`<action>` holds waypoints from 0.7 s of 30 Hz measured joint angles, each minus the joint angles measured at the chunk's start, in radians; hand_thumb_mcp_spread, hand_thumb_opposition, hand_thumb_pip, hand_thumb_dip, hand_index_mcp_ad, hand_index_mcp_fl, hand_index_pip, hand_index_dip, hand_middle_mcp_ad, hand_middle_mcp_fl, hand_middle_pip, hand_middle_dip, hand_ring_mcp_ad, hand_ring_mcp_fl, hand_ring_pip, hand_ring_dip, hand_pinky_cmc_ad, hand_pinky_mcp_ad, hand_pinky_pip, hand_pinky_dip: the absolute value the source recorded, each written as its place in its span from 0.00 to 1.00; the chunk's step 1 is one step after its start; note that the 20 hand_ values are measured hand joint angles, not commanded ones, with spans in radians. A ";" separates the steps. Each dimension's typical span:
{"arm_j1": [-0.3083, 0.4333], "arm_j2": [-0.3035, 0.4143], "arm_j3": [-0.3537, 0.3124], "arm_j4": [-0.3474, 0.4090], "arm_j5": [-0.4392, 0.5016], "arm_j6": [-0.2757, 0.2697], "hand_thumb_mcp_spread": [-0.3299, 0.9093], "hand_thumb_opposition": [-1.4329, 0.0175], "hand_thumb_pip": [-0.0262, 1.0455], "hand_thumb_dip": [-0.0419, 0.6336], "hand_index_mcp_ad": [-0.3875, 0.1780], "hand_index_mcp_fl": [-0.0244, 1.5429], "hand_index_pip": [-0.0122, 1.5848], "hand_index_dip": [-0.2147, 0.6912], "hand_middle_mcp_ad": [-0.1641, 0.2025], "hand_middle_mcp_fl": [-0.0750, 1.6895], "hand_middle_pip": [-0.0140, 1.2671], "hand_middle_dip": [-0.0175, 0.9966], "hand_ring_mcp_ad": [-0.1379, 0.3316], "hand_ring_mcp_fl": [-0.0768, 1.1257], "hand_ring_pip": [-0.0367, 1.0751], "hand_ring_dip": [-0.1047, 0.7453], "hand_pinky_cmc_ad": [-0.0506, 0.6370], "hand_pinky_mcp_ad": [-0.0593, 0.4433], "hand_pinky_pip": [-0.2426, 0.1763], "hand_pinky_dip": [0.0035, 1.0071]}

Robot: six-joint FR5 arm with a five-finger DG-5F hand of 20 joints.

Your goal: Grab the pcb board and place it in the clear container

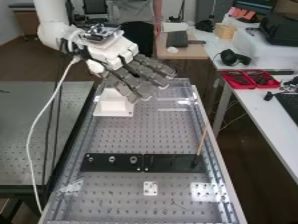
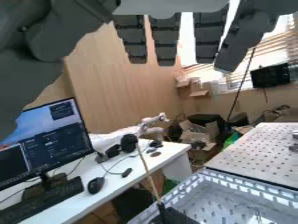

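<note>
Dark grey fingers (image 1: 151,65) hang straight, slightly spread and empty above the perforated counter (image 1: 120,135), near the white block (image 1: 114,106), likely posed to leave room for grasping.

Operator, your white, smooth-shelled robot arm (image 1: 54,29) enters at the high view's upper left. Your hand (image 1: 114,49), white-housed with dark grey segmented fingers (image 1: 150,69), is found tilted, fingertips directed down and toward that view's right. In the wrist view, you will note the fingers extended, side by side, with gaps between them.
</note>
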 joint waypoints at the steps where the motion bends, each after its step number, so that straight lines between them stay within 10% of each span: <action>1: 0.006 -0.014 -0.002 0.015 0.025 0.011 0.48 0.54 0.18 0.07 0.72 0.08 0.07 0.36 0.77 0.06 0.13 0.04 0.81 0.10 0.11 0.08 0.49 0.55 0.32 0.42; 21: 0.063 -0.177 -0.031 0.197 0.356 0.132 0.60 0.51 0.24 0.14 0.54 0.18 0.07 0.72 0.77 0.04 0.13 0.10 0.81 0.08 0.09 0.08 0.48 0.51 0.32 0.31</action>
